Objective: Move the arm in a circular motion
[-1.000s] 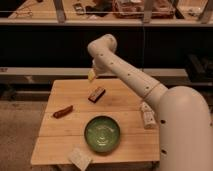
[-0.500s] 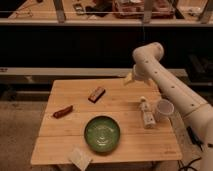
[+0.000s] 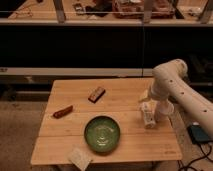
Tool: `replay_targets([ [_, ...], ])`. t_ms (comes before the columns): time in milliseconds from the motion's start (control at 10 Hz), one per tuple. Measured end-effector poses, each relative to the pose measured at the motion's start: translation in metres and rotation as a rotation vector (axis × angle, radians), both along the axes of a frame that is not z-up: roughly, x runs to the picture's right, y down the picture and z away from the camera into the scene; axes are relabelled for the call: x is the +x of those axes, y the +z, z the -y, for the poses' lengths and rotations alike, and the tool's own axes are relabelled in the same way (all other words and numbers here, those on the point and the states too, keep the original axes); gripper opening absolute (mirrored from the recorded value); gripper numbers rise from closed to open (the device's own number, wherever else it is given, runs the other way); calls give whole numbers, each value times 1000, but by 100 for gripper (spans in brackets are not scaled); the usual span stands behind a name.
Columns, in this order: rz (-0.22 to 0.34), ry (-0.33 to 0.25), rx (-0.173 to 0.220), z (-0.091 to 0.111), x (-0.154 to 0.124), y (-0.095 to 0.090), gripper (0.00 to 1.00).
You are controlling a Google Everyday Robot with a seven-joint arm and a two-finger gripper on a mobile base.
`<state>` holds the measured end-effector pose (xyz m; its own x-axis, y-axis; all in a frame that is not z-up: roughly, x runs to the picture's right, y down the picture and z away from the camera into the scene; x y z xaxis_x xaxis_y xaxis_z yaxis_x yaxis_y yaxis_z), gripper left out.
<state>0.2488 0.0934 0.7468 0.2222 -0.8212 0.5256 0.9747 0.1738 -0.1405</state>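
The arm (image 3: 186,95) is thick, white and tubular with small dark dots. It enters from the lower right, and its rounded elbow (image 3: 169,74) is above the table's right edge. The gripper (image 3: 144,95) is the pale yellowish tip. It hangs just left of the elbow, over the right side of the wooden table (image 3: 75,145), above a small white bottle (image 3: 147,116). It holds nothing that I can see.
On the table are a green bowl (image 3: 102,133), a brown bar (image 3: 97,94), a reddish-brown snack (image 3: 63,111), a pale packet (image 3: 80,158) at the front edge and a white cup (image 3: 164,110) beside the bottle. Dark shelving stands behind the table. Cables lie on the floor at right.
The arm has swung from over the table's middle to its right side. The tip has moved right and lower, and now hangs near the bottle and cup. The objects have not moved.
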Motion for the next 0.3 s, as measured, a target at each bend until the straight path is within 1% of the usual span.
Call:
replay_targets([
  [100,7,-47,-37,-26,-16,-16,80],
  [300,2,-116,-77,-59,-30,-35,80],
])
